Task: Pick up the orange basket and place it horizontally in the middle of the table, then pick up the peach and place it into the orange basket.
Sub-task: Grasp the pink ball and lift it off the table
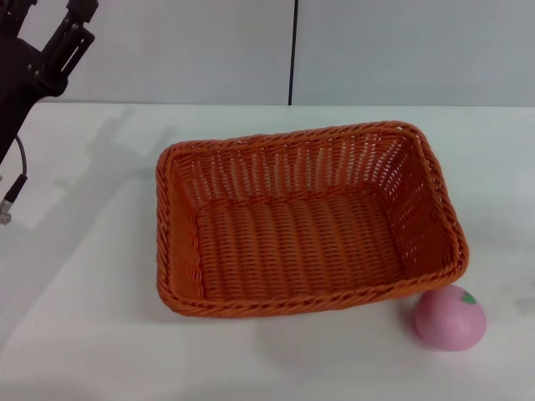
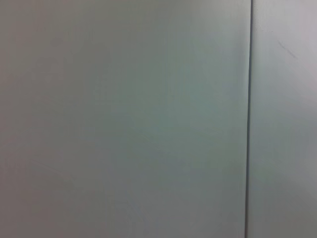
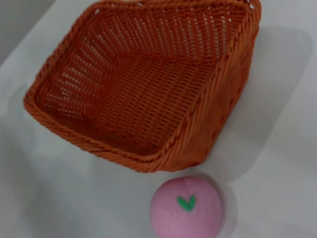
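One small round pale-pink toy peach (image 1: 450, 317) sat just beside the empty orange woven basket (image 1: 305, 221). Looked light, slippery; grip across its middle. Left gripper (image 1: 71, 29) raised, fingers unclear; right unseen

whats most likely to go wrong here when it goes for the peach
1. The peach sits right against the near right corner of the orange basket. A gripper closing around it could catch the braided rim and shove the basket off its spot on the table.
2. The peach is round, so a glancing touch might roll it toward the near table edge.
3. The left gripper is raised far off at the back left, so it offers no help steadying the basket.
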`<control>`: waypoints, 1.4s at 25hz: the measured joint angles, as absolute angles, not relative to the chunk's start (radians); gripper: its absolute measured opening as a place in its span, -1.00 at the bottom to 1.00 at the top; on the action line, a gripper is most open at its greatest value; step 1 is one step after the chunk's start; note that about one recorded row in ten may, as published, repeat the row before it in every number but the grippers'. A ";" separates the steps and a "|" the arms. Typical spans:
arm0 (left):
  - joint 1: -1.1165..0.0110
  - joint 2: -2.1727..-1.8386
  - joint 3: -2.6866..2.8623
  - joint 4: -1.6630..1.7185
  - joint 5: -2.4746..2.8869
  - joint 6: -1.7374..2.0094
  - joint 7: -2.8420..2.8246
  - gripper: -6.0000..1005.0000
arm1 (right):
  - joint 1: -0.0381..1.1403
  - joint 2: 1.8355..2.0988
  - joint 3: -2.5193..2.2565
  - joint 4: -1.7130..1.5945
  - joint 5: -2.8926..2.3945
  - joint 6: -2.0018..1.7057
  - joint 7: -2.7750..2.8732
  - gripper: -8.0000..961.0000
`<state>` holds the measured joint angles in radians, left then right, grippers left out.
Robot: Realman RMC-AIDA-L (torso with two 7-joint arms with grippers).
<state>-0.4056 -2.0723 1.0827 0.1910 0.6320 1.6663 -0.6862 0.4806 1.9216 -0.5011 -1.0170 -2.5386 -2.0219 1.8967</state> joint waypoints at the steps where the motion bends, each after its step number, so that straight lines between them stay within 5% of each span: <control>1: -0.405 -2.072 1.081 0.181 0.632 1.668 -0.686 0.65 | 0.499 1.929 -0.525 -0.999 -2.542 -2.000 1.900 0.17; 20: -0.402 -2.072 1.081 0.169 0.632 1.675 -0.689 0.65 | 0.579 2.008 -0.690 -0.929 -2.558 -1.878 1.912 0.11; 35: -0.417 -2.072 1.084 0.170 0.632 1.668 -0.686 0.65 | 0.588 2.026 -0.718 -0.873 -2.557 -1.821 1.891 -0.02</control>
